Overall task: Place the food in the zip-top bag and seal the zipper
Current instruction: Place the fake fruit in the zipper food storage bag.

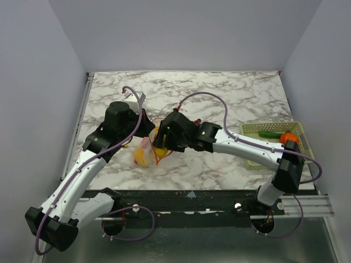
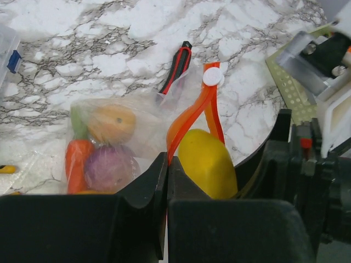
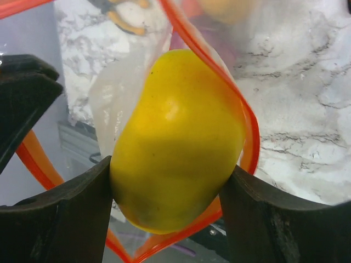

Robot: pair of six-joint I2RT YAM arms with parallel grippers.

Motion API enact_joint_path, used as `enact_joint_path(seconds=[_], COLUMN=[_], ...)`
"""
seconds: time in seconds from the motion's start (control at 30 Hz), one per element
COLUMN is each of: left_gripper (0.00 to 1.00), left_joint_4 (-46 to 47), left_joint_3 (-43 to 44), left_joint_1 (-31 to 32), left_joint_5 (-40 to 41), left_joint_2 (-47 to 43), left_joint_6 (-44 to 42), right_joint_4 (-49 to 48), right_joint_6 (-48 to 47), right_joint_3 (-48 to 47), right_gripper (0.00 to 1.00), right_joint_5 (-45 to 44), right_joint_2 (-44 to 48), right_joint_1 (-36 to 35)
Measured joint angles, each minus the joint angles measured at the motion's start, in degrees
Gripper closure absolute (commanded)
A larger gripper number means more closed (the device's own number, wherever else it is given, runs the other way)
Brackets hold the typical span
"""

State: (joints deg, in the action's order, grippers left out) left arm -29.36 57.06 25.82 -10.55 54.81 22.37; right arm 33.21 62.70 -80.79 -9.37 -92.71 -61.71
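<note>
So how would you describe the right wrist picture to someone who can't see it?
The right gripper holds a yellow toy fruit, ringed by the orange strip along the mouth of a clear bag. A marble table lies behind.

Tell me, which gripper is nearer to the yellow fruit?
Right. The right gripper is shut on the yellow fruit itself. The left gripper pinches the zipper right beside the fruit.
</note>
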Motion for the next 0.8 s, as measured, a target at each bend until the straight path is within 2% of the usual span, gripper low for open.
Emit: enact_joint_path(seconds=[0.1,0.37,0.63,0.8], left_gripper=[1.00,1.00,1.00,1.00], left_joint_4=[0.2,0.9,0.9,0.7], left_joint_3=[0.0,0.0,0.0,0.0], left_joint_1=[0.0,-0.7,-0.9,-1.0], left_joint_5=[-0.9,-2.1,-2.1,-1.8], left_joint_2=[0.3,0.9,0.9,0.9], left_joint_6=[0.0,-0.2,-0.3,-0.5], right_joint_4=[1.3,7.9,10.1,10.5], right_joint_6=[-2.9,-10.4,-12.7,-12.6], right_joint_3=[-3.3,-13.5,-15.0,-14.9], right_gripper=[0.44,0.29,0.09,0.08], right_joint_5=[0.1,-1.1,-5.9,-6.3], right_joint_2=[-3.2,-9.3,-9.7,-9.8], right_joint_1=[-0.9,-1.6,-1.6,-1.6])
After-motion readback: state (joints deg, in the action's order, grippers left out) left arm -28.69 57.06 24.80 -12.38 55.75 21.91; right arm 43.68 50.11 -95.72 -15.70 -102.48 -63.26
